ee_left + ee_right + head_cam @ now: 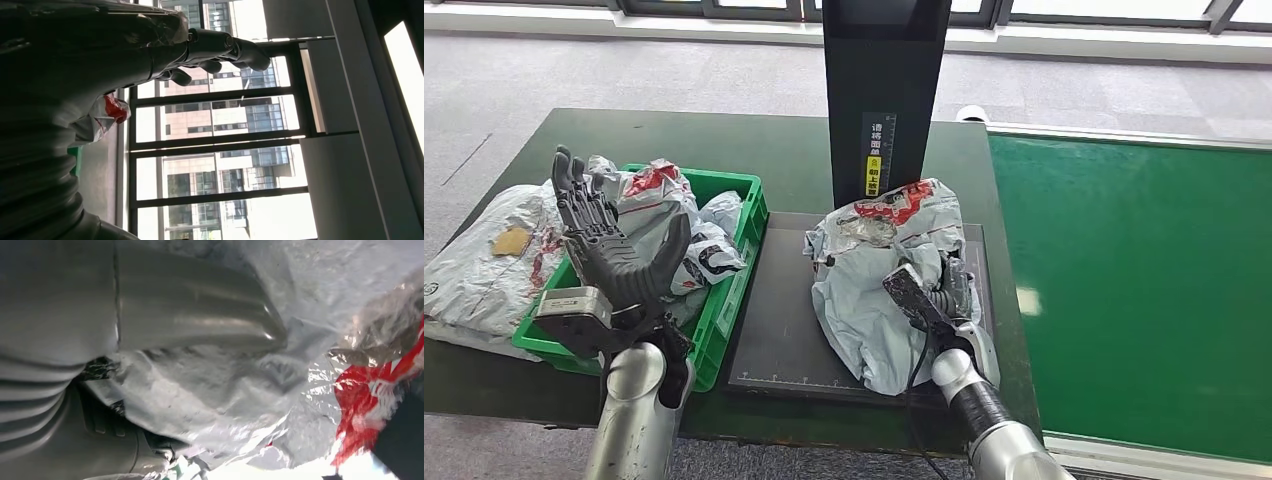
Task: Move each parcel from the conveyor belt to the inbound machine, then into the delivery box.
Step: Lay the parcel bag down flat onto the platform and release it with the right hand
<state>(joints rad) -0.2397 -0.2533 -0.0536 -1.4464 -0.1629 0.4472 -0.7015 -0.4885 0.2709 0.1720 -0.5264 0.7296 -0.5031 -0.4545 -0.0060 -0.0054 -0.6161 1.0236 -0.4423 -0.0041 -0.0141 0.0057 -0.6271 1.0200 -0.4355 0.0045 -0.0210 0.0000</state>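
The left hand [609, 250] is hovering upright over the near end of the green box [742, 265], its dark fingers [574, 195] spread apart and pointing up, the palm holding nothing. In the left wrist view the same hand [165, 55] is showing against the windows, fingers extended and only loosely curled at the tips, touching nothing.

The right hand [929, 295] is lying on the grey parcel [874, 290], which is resting on the dark flat platform [779, 310] of the inbound machine, just in front of its tall black column [884, 90]. The fingers are pressing into the crumpled plastic, and in the right wrist view the thick grey thumb [200, 305] is lying flat against the parcel's wrapping [225, 390], with folds of the bag bunching between thumb and palm; it is probably gripping the bag, though the darker fingers are mostly hidden by the plastic. A red printed patch [899, 205] is showing at the parcel's far end, near the column.

Several more grey parcels [664, 215] are piling up inside the green box, and another one [484, 260] is lying on the table [724, 140] to the left of it, touching the box wall. The green conveyor belt [1144, 280] is running along the right side of the table.
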